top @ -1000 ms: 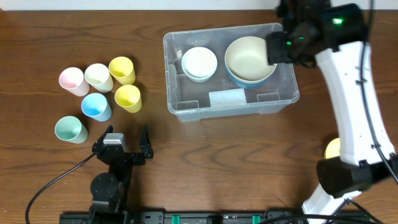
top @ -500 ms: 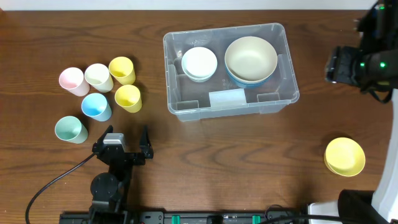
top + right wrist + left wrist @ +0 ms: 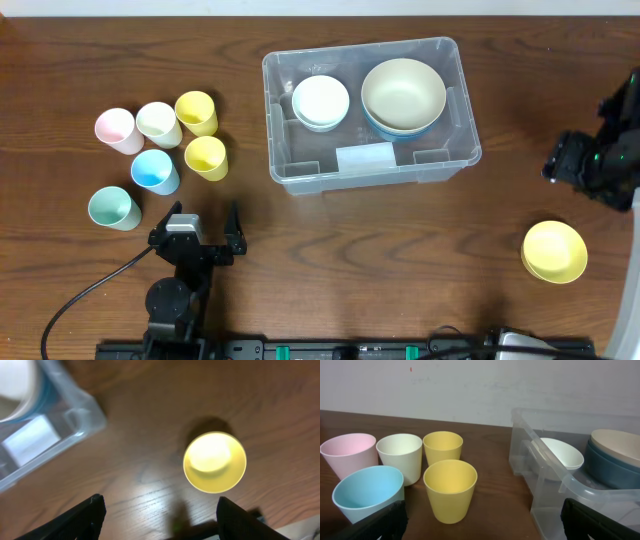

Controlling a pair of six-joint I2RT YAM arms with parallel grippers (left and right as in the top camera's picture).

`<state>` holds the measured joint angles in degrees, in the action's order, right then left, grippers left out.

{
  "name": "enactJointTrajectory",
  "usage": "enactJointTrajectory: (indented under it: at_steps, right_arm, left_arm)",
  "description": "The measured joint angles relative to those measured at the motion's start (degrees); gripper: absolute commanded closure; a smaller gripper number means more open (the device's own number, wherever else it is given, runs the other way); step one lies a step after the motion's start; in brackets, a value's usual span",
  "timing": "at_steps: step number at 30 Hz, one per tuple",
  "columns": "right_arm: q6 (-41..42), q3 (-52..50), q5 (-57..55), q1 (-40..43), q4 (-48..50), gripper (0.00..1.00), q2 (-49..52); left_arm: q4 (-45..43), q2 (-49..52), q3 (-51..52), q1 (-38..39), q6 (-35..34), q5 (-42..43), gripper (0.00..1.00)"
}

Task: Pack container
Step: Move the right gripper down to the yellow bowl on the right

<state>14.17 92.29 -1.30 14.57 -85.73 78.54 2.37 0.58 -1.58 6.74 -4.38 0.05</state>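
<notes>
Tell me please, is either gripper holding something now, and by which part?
Nothing is held. The left gripper and the right gripper are open and empty; the yellow bowl sits untouched.

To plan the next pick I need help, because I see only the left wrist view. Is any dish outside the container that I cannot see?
Observer: Yes. A yellow bowl stands on the table, right of the container and apart from it.
Operator: Where is the right tool?
Observer: The right tool hovers near that bowl, wide open, holding nothing.
Operator: Is any cup hidden from me?
Observer: One green cup, upright, beside the blue cup.
</notes>
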Motion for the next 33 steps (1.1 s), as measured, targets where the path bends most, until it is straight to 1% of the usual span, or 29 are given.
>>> enactJointTrajectory:
  at_steps: [4, 9, 14, 19, 25, 27, 33]
  right_arm:
    - [2.3, -12.6, 0.2, 3.6, 6.8, 0.28, -2.7]
    - [4.2, -29.5, 2.9, 7.9, 18.5, 0.32, -3.8]
    - [6.3, -41.4, 4.6, 11.5, 26.8, 0.35, -3.7]
    - [7.1, -47.4, 5.4, 14.5, 32.8, 0.41, -3.7]
    - [7.2, -51.4, 5.8, 14.8, 40.3, 0.52, -3.7]
    - [7.2, -52.5, 5.9, 14.8, 42.2, 0.57, -3.7]
    - [6.8, -54.9, 6.0, 14.8, 45.4, 0.76, -3.7]
  left_arm:
    - [0.0, 0.0, 0.0, 0.0, 0.0, 0.0, 0.02]
    - [0.0, 0.0, 0.0, 0.0, 0.0, 0.0, 0.02]
    - [0.0, 0.0, 0.0, 0.0, 0.0, 0.0, 0.02]
    - [0.0, 0.0, 0.0, 0.0, 0.0, 0.0, 0.02]
    - [0.0, 0.0, 0.0, 0.0, 0.0, 0.0, 0.02]
    - [0.0, 0.0, 0.0, 0.0, 0.0, 0.0, 0.02]
    - [0.0, 0.0, 0.0, 0.0, 0.0, 0.0, 0.02]
